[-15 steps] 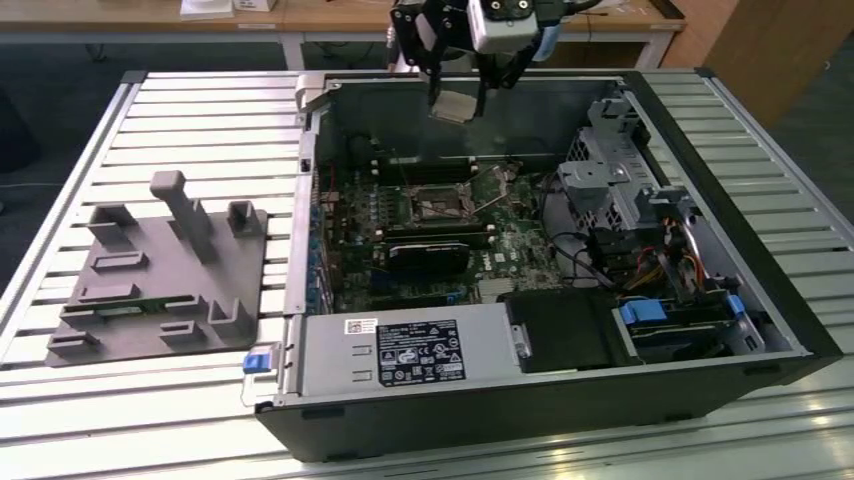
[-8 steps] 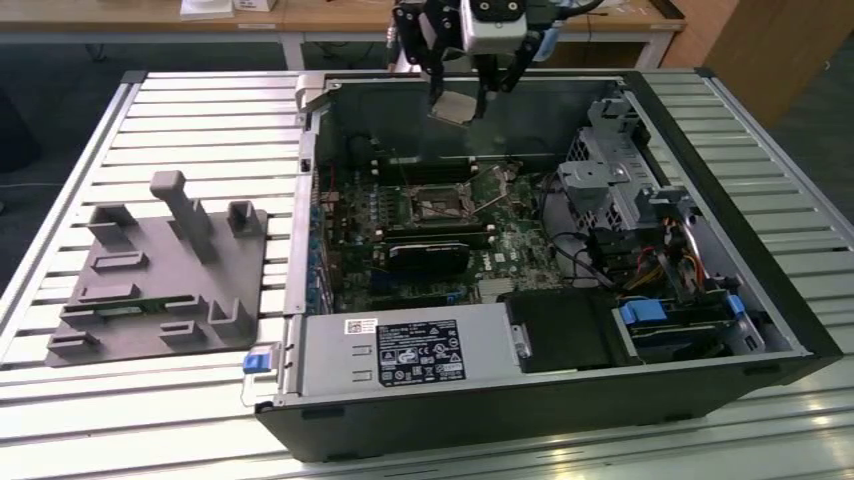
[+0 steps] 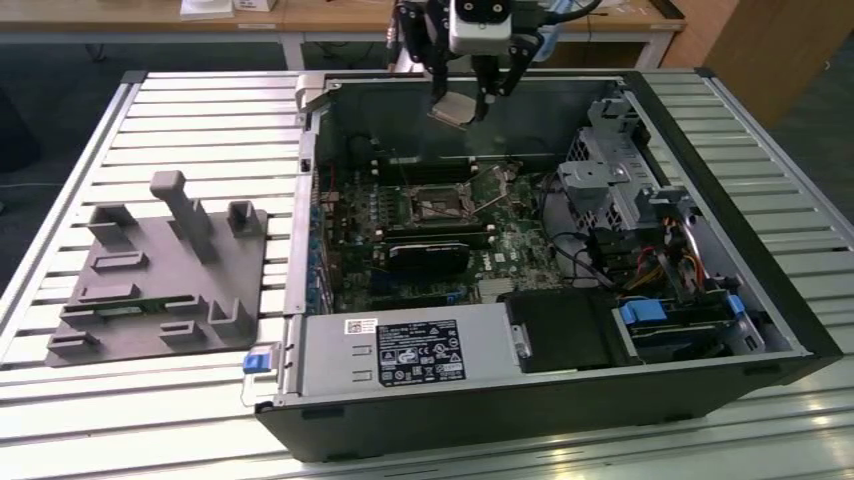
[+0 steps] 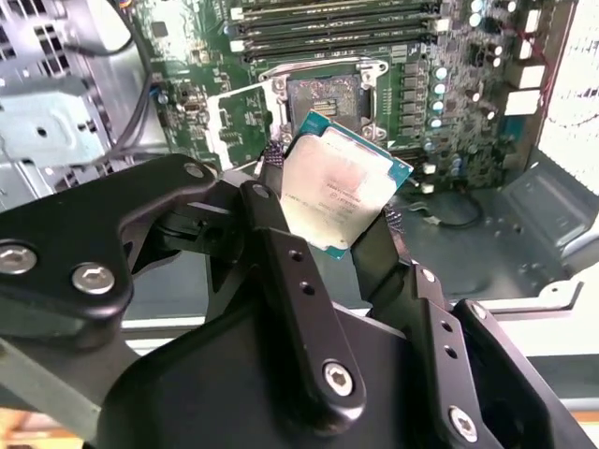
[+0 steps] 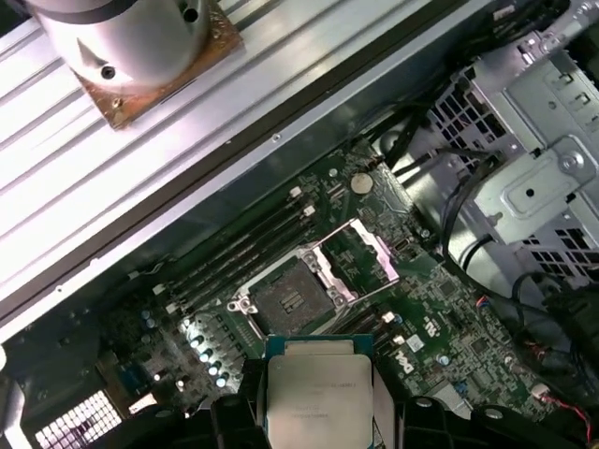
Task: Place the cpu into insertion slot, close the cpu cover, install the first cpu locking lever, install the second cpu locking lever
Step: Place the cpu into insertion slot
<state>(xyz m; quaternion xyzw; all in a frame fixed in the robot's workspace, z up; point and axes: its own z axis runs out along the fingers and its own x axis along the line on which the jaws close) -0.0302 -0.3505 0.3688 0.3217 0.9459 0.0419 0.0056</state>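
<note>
The gripper (image 3: 465, 100) clamps the cpu (image 3: 453, 110) above the open computer case (image 3: 507, 425) — slatted metal table (image 3: 174, 110) beneath, wooden desks (image 3: 334, 18) behind.

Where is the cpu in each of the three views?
Exterior view: cpu gripped by the tool, raised over the open computer case.
Second wrist view: cpu between the tool's fingers, in front of the socket.
First wrist view: cpu beside the socket.
Shared landmark: the insertion slot, uncovered on the green board.
</note>
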